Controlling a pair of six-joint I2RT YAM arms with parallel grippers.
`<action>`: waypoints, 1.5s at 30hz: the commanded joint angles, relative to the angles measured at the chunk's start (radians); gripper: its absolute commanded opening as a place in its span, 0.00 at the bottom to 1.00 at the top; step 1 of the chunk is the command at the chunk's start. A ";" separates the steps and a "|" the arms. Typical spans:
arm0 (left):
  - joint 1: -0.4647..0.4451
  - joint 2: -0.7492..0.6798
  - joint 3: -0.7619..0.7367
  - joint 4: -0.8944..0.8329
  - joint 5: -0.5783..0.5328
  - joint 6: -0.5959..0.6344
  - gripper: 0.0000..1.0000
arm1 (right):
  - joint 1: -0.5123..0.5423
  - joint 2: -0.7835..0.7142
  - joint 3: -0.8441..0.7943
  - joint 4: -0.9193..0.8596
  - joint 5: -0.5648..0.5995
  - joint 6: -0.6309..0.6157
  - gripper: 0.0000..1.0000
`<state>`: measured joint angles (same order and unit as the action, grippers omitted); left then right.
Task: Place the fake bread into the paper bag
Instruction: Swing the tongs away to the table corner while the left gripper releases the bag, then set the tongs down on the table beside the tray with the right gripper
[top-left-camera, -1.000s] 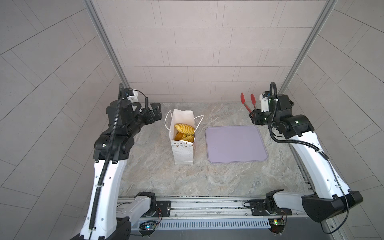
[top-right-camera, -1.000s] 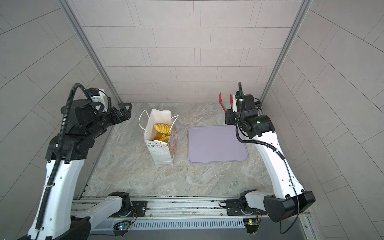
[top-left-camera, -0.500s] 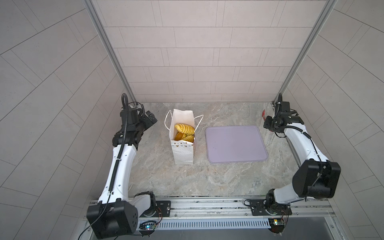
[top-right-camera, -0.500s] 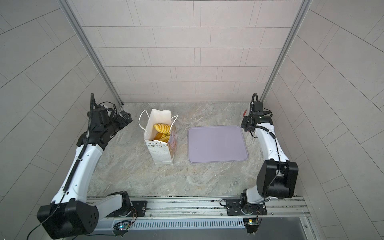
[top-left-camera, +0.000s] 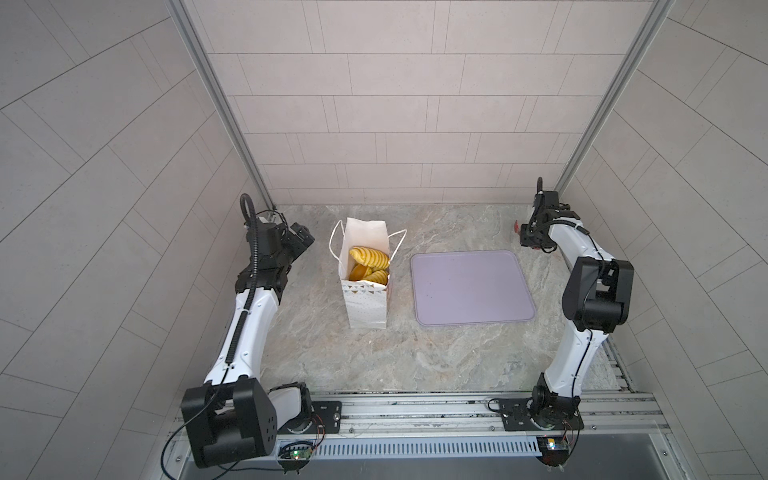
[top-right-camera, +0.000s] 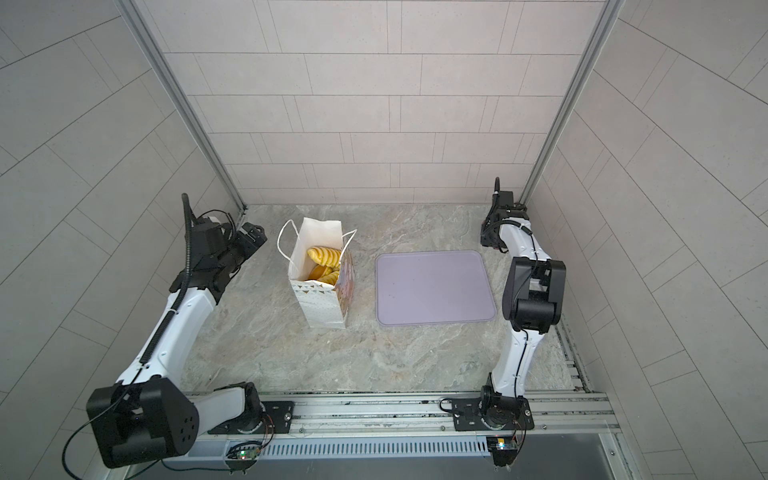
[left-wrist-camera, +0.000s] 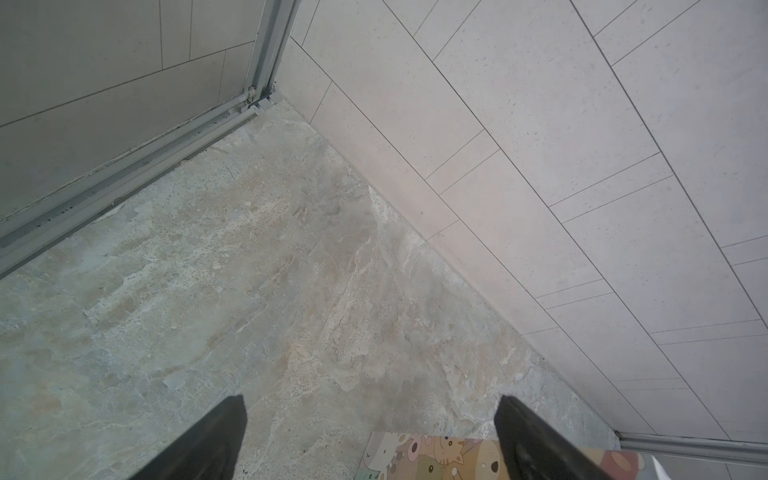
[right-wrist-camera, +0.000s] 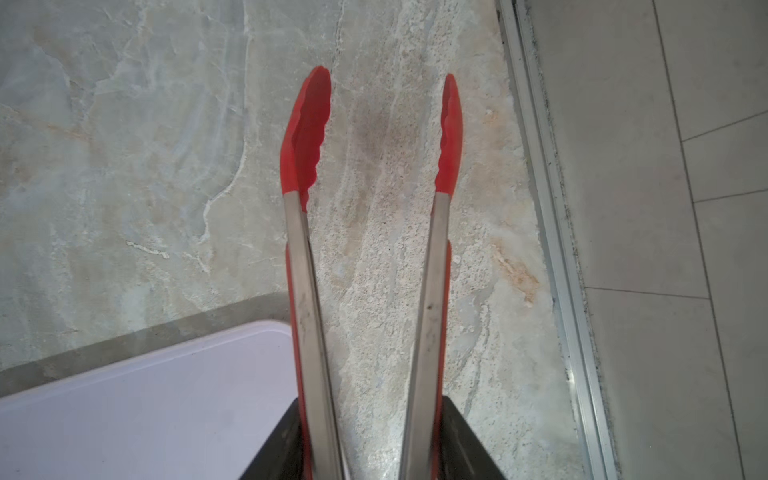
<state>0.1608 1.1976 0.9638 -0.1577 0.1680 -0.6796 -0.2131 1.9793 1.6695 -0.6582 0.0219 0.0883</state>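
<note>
Seeing left gripper (left-wrist-camera: 371, 401) gaping wide and empty near the upright white paper bag (top-left-camera: 365, 307), with the fake bread (top-left-camera: 370, 257) lying inside it; judging these glossy ridged loaves as light, stiff and slippery, so best pinching across the ridged middle, not the tapered ends. Finding lilac tray (top-left-camera: 471, 289) bare, and right gripper (right-wrist-camera: 372, 440) clamping the steel arms of red-tipped tongs (right-wrist-camera: 307, 137), tong tips standing apart and gripping nothing. Not making out pieces deeper in the bag, and getting only a cut-off strip of its cartoon face in the left wrist view.
</note>
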 joint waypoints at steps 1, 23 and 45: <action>0.013 0.008 -0.022 0.083 0.033 -0.037 1.00 | -0.049 0.041 0.061 -0.036 -0.019 -0.091 0.47; 0.034 0.014 -0.037 0.113 0.081 -0.080 1.00 | -0.107 0.202 0.110 -0.203 0.006 -0.061 0.67; 0.008 0.153 0.061 0.092 -0.193 0.050 1.00 | 0.088 -0.532 -0.474 0.493 0.207 0.117 0.99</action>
<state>0.1814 1.3506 1.0416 -0.1604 0.0513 -0.6689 -0.1360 1.5482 1.3205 -0.4099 0.1684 0.1741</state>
